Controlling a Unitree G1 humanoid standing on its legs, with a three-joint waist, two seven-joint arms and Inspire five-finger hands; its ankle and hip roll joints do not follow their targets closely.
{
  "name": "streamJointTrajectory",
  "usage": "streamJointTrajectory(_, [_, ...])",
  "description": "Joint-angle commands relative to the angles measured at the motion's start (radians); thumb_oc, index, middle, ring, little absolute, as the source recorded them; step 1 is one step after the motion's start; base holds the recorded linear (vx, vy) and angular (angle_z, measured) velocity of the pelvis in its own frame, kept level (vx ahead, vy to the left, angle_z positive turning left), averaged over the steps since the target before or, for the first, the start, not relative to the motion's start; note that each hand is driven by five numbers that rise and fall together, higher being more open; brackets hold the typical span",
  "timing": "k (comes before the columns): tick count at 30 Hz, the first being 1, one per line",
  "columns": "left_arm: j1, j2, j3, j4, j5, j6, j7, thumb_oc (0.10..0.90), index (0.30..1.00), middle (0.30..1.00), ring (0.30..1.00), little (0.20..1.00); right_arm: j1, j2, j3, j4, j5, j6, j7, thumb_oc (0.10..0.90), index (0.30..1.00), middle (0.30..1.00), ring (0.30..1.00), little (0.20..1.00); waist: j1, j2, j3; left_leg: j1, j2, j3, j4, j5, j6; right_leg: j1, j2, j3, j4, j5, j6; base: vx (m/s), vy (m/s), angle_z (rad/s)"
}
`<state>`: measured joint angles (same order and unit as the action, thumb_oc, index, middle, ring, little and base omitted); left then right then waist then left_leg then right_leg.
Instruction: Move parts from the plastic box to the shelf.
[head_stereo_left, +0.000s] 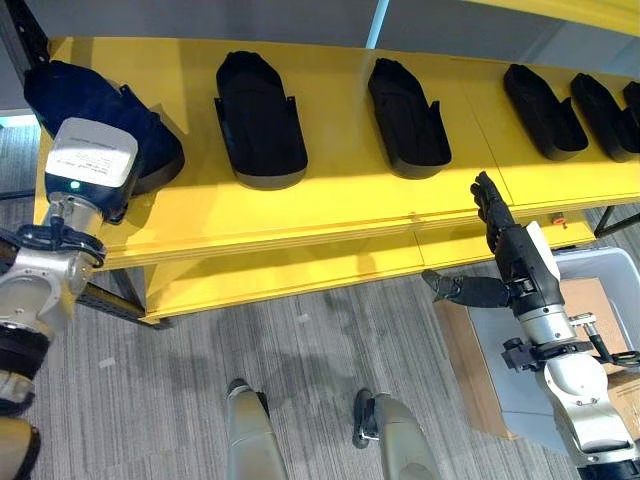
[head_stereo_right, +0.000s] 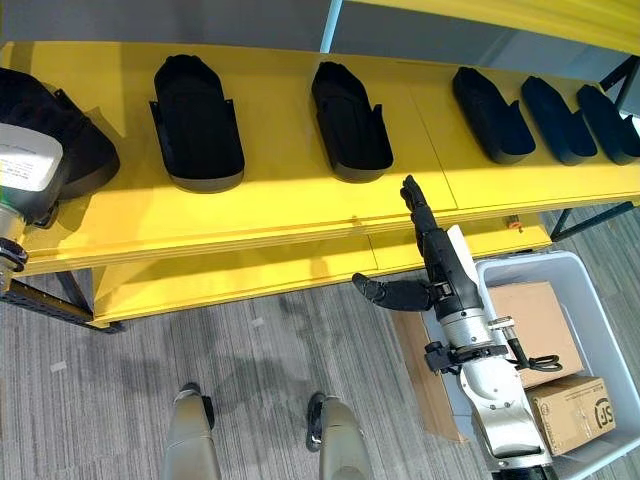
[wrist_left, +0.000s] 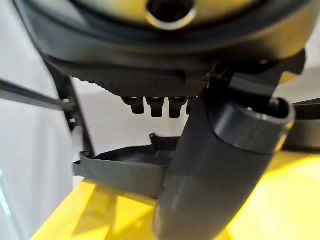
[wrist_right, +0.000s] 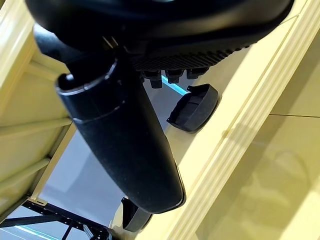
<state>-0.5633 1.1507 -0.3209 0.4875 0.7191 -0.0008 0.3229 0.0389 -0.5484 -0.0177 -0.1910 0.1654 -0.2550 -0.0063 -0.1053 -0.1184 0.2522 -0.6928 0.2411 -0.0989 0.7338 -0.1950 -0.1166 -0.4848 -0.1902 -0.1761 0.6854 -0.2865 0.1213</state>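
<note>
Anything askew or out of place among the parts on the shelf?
Yes, one part. The black parts lie apart in a row on the yellow shelf, but the leftmost one sits askew and juts over its edge. The right hand is open and holds nothing.

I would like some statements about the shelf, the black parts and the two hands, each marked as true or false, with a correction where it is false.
1. Several black parts lie in a row on the yellow shelf. True.
2. The right hand holds a black part. False: its fingers are straight, the thumb stands out to the side, and it holds nothing.
3. The plastic box contains cardboard boxes. True.
4. The left hand is down in the plastic box. False: it is at the shelf's left end, at a black part there.
</note>
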Motion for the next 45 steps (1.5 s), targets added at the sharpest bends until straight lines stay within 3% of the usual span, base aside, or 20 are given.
streamJointTrajectory(1, [-0.04,-0.023,0.085,-0.086,-0.053,0.006,0.063,0.9,1.0,1.0,1.0,1.0,-0.057,-0.025,-0.113,-0.114,0.029,-0.072,-0.036,0.9,1.0,1.0,1.0,1.0,-0.016,0.04,-0.044,0.073,-0.004,0.059,0.017,-0.088,0.081,0.098,0.006,0.03,-0.048,-0.045,-0.038,0.0,0.0,0.0])
streamJointTrajectory(11, [0.133,-0.063,0.208,-0.177,-0.073,-0.01,0.035,0.9,1.0,1.0,1.0,1.0,-0.064,-0.006,-0.125,-0.105,0.015,-0.053,-0.038,0.9,1.0,1.0,1.0,1.0,0.008,0.043,-0.032,0.092,-0.012,0.056,-0.002,-0.076,0.076,0.105,-0.002,0.027,-0.033,-0.054,-0.045,-0.01,-0.018,0.01])
streamJointTrajectory(23, [0.432,-0.096,0.451,-0.364,-0.079,-0.042,0.009,0.9,1.0,1.0,1.0,1.0,-0.07,0.019,-0.17,-0.107,0.01,-0.035,-0.036,0.9,1.0,1.0,1.0,1.0,0.047,0.06,-0.017,0.129,-0.03,0.057,-0.04,-0.063,0.075,0.126,-0.014,0.022,-0.031,-0.059,-0.048,0.0,-0.011,0.03])
streamJointTrajectory(30, [0.517,-0.077,0.551,-0.455,-0.066,-0.057,0.013,0.9,1.0,1.0,1.0,1.0,-0.071,0.015,-0.189,-0.108,-0.003,-0.026,-0.038,0.9,1.0,1.0,1.0,1.0,0.062,0.07,-0.011,0.149,-0.04,0.057,-0.061,-0.056,0.076,0.141,-0.025,0.018,-0.032,-0.063,-0.048,0.0,-0.019,0.07])
streamJointTrajectory(38, [0.558,-0.028,0.591,-0.485,-0.025,-0.066,-0.004,0.9,1.0,1.0,1.0,1.0,-0.065,0.015,-0.196,-0.114,-0.011,-0.026,-0.034,0.9,1.0,1.0,1.0,1.0,0.066,0.084,-0.007,0.157,-0.049,0.057,-0.071,-0.048,0.076,0.145,-0.031,0.015,-0.028,-0.066,-0.049,0.0,-0.003,0.01])
streamJointTrajectory(45, [0.568,-0.083,0.628,-0.527,-0.069,-0.067,0.021,0.9,1.0,1.0,1.0,1.0,-0.056,0.025,-0.197,-0.117,-0.015,-0.028,-0.042,0.9,1.0,1.0,1.0,1.0,0.073,0.083,-0.01,0.164,-0.056,0.055,-0.091,-0.039,0.076,0.147,-0.035,0.009,-0.032,-0.06,-0.05,-0.01,-0.007,0.03])
